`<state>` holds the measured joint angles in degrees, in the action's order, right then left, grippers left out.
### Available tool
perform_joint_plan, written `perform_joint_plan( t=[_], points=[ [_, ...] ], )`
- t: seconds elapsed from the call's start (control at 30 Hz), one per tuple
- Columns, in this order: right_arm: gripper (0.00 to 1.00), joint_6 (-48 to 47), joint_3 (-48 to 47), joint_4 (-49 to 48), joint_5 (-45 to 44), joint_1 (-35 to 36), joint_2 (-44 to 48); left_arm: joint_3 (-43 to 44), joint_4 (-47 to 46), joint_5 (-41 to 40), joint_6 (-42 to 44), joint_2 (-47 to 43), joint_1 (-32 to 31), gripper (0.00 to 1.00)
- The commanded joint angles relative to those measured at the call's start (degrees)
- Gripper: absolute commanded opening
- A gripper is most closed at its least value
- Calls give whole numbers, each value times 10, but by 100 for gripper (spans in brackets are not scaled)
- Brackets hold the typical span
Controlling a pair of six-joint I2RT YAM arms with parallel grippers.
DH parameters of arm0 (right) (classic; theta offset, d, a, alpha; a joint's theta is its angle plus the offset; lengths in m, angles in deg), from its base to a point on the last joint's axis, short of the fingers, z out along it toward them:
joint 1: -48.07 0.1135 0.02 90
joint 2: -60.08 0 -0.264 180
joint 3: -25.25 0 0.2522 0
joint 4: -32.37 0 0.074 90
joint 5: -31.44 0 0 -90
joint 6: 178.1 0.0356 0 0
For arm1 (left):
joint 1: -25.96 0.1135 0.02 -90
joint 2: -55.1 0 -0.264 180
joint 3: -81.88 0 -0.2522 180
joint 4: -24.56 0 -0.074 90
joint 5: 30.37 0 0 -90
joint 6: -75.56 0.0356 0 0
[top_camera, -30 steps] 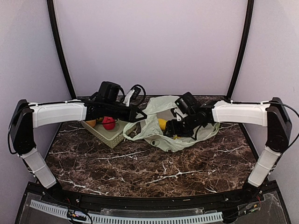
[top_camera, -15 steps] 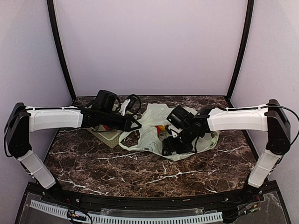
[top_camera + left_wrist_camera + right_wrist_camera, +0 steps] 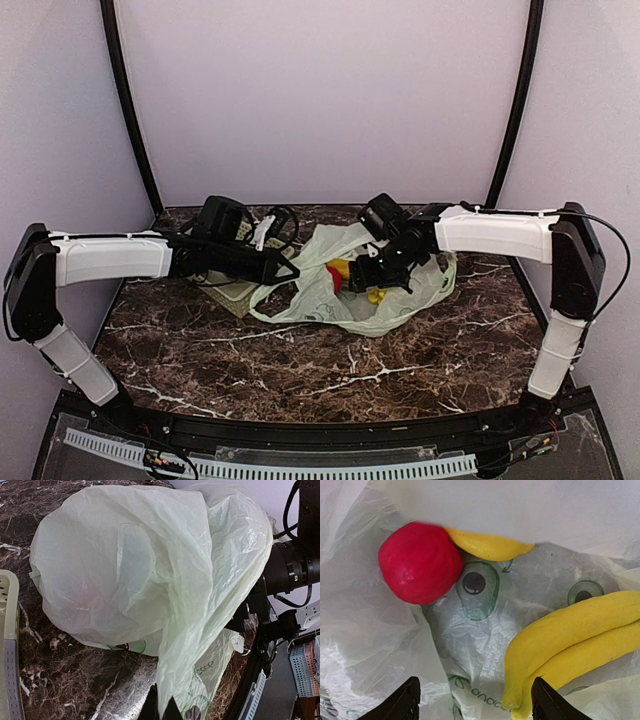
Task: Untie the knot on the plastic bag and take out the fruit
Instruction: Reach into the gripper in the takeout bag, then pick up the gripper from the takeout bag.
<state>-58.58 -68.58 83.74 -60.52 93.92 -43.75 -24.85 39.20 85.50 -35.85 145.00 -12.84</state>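
Pale green film of the plastic bag (image 3: pixel 150 570) sits pinched in our closed left end effector (image 3: pixel 160 709). Our right end effector (image 3: pixel 476 700) stands open, with the red apple (image 3: pixel 420 562) and bananas (image 3: pixel 570 640) just ahead inside the bag.

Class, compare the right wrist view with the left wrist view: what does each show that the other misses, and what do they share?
Right wrist only: a red apple and yellow bananas lying inside the plastic bag, ahead of the open right fingers. Left wrist only: the bag's outside, its film pinched in the shut left fingers, the basket rim, the marble table and the right arm. Both: the pale green plastic bag.
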Motion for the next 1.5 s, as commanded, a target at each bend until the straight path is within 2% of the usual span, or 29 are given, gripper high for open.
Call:
perform_joint_plan(
  t=[0.0,0.2,0.4,0.57,0.9,1.13,1.23,1.47],
  points=[
    [73,-50,-34,1,-41,-13,-32,-12,2,2,9,-18,-1,1],
    [73,-54,-24,13,-64,-22,-50,-15,2,-1,3,-19,-2,1],
    [67,-40,8,14,-68,-22,-47,-12,0,-1,-1,-14,-1,1],
    [57,-39,19,11,-66,-22,-42,-9,1,-2,0,-11,-2,1],
    [24,-34,32,-1,-57,-22,-29,-7,0,-3,-4,-9,-2,1],
    [6,-33,38,-10,-42,-22,-5,-7,0,-1,-7,-11,-1,1],
    [2,-36,39,-14,-33,-22,9,-7,-3,-1,-11,-10,-2,1],
    [0,-59,66,-75,58,-22,60,5,-20,-1,-25,-8,-1,1]
  ],
)
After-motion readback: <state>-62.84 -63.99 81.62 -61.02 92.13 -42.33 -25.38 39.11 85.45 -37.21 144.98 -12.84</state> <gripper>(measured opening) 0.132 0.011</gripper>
